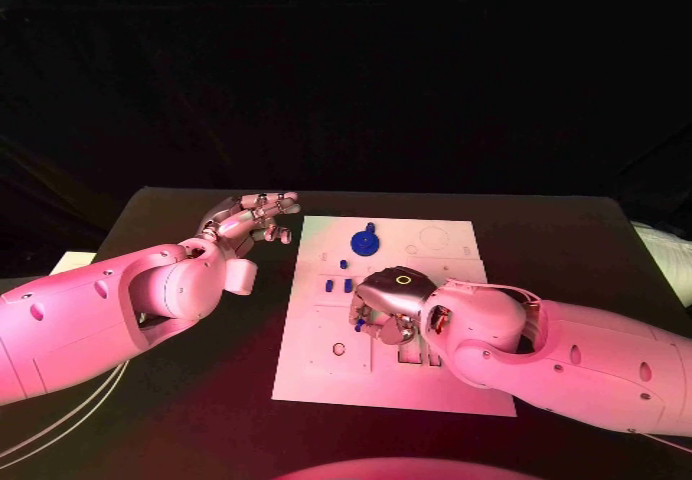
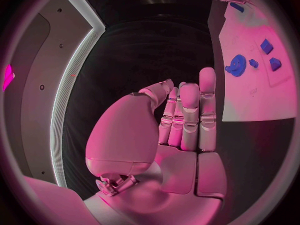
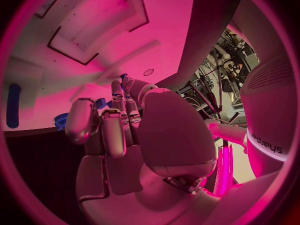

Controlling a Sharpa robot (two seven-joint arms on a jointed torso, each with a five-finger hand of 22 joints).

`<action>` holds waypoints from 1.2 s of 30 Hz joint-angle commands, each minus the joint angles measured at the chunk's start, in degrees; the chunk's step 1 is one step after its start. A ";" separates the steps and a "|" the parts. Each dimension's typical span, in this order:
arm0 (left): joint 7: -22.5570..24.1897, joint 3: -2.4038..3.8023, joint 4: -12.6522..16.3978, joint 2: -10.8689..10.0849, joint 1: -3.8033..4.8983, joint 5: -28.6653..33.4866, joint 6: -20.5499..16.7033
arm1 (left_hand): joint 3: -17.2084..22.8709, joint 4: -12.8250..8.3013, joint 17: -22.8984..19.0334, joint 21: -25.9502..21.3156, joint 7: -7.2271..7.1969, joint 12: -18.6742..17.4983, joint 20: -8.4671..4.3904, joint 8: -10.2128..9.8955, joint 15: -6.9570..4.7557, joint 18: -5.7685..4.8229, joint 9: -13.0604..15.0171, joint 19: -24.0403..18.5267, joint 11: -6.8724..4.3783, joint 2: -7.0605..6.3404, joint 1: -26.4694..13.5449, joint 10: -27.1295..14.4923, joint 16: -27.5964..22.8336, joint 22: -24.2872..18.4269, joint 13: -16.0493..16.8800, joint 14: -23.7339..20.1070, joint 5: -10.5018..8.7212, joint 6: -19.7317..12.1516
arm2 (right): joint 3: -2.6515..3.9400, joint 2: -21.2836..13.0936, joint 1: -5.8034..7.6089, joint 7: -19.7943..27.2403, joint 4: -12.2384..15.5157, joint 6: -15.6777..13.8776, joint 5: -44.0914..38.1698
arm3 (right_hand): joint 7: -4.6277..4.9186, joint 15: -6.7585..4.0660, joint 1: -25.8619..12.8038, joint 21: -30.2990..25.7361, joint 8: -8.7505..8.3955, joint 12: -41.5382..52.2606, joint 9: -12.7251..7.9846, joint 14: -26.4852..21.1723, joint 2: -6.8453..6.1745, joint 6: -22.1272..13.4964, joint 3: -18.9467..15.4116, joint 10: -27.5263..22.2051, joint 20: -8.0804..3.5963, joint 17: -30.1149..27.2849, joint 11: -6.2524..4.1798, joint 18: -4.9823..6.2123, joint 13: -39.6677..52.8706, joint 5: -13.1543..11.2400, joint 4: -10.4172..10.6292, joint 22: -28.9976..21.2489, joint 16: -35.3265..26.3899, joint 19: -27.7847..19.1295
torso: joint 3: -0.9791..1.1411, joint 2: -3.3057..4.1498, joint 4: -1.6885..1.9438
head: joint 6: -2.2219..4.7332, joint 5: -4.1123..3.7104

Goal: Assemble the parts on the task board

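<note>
Task board (image 1: 325, 375) centred on surface (image 1: 577, 215). Blue disc part (image 1: 365, 242) at far end, small blue pieces (image 1: 338, 286) left-middle. Parts look light, rigid, slick; pinch by edges. Right hand (image 1: 392, 305) over board middle, fingers (image 3: 119, 92) curled down, hold uncertain. Left hand (image 1: 248, 224) left of board, released.

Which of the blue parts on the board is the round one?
The blue disc near the far edge of the task board. It is round and the largest; the other blue parts nearer the right hand are small blocks.
</note>
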 commanded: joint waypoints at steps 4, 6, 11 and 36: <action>0.24 0.04 0.28 0.03 0.01 -0.28 1.03 | -0.20 -0.24 -0.05 -0.21 -0.13 0.31 0.01 0.39 -0.14 0.62 -0.05 0.01 -0.16 0.13 0.59 -0.37 -0.26 -0.05 -0.03 -0.37 0.23 -0.46 | -0.41 0.58 -0.10 -2.07 -0.35 4.60 -3.02 | 0.33 0.38 -0.55 -0.03 0.16 0.00 0.15 3.78 -0.13 -0.01 -0.29 0.58 0.35 3.04 -0.06 -0.49 0.07 -0.11 -0.23 -0.07 0.05 -0.35 | -0.02 0.03 0.05 | -0.14 -0.02; 0.24 0.04 0.29 0.02 0.01 -0.28 1.02 | -0.20 -0.24 -0.05 -0.21 -0.13 0.31 0.01 0.39 -0.14 0.62 -0.05 0.01 -0.16 0.13 0.59 -0.37 -0.26 -0.05 -0.03 -0.37 0.23 -0.46 | -0.57 0.81 -0.11 -2.14 -0.52 4.84 -3.14 | 0.32 0.40 -0.73 -0.08 0.14 -0.03 0.17 3.76 -0.19 -0.03 -0.40 0.54 0.37 2.98 -0.05 -0.47 0.07 -0.18 -0.23 -0.14 0.01 -0.42 | 0.01 0.01 0.06 | -0.19 0.00; 0.24 0.04 0.31 -0.01 0.01 -0.28 1.00 | -0.20 -0.24 -0.05 -0.21 -0.13 0.31 0.01 0.39 -0.14 0.62 -0.05 0.01 -0.16 0.13 0.59 -0.37 -0.26 -0.05 -0.03 -0.37 0.23 -0.46 | -0.89 1.30 -0.11 -2.19 -0.93 4.68 -3.18 | 0.57 0.69 -1.77 -0.33 -0.48 -0.54 0.01 3.68 -0.54 -1.17 -0.91 -0.88 0.59 2.69 0.32 -0.39 -0.14 -0.18 -0.15 -0.51 -0.15 -0.77 | -0.01 0.00 0.02 | -0.26 0.05; 0.00 0.04 0.33 -0.29 0.01 -0.28 1.17 | -0.32 -0.27 -0.17 -0.36 -0.07 0.39 0.03 0.40 -0.11 0.62 -0.07 0.01 -0.11 0.13 0.57 -0.50 -0.28 -0.15 -0.05 -0.41 0.21 -0.56 | -0.17 -2.91 0.22 -1.20 2.58 -4.24 -1.57 | 1.77 2.24 -3.70 -7.22 -0.26 1.63 -2.73 1.80 -2.39 -9.42 -6.87 -11.10 2.20 -5.56 2.20 1.48 0.03 -1.01 0.46 -9.98 -6.04 -6.06 | 0.07 -0.03 -0.01 | 0.23 -0.43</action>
